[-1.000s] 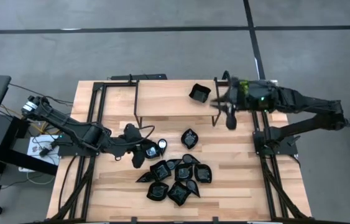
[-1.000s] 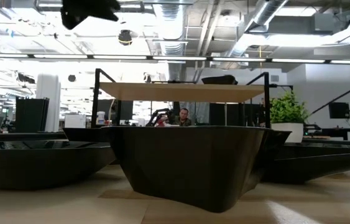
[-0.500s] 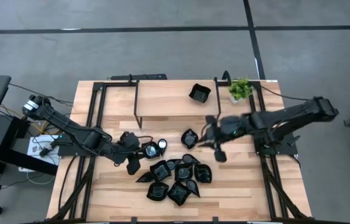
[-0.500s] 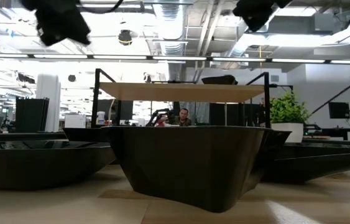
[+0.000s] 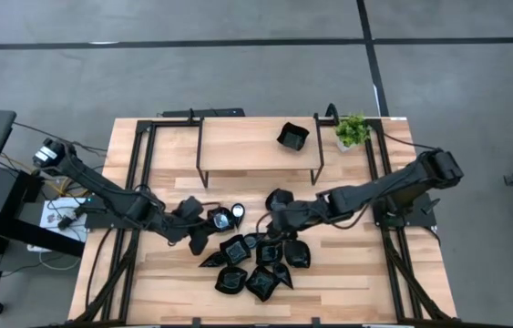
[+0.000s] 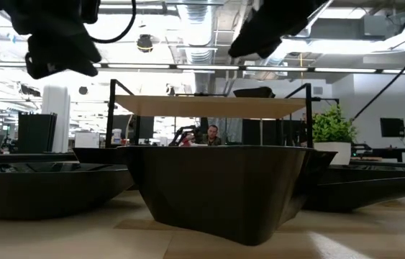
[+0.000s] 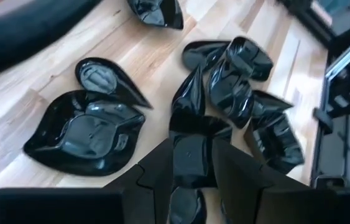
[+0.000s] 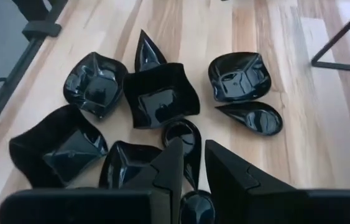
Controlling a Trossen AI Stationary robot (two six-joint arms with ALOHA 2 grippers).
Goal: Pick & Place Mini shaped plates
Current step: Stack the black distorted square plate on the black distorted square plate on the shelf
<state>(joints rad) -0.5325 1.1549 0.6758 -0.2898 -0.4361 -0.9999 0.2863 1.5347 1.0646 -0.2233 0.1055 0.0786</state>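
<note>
Hovering over the pile of small black plates (image 5: 258, 260) on the wooden desk (image 5: 356, 273), the left tool (image 5: 196, 239) and the right tool (image 5: 274, 219) reach in from opposite sides. In each wrist view the fingers stand a little apart with nothing gripped, the left fingers (image 7: 156, 171) above a square plate (image 7: 190, 155), the right fingers (image 8: 171, 165) above a teardrop plate (image 8: 184, 137). One more plate (image 5: 292, 137) sits on the raised shelf (image 5: 238, 146) near a green plant (image 5: 352, 129).
</note>
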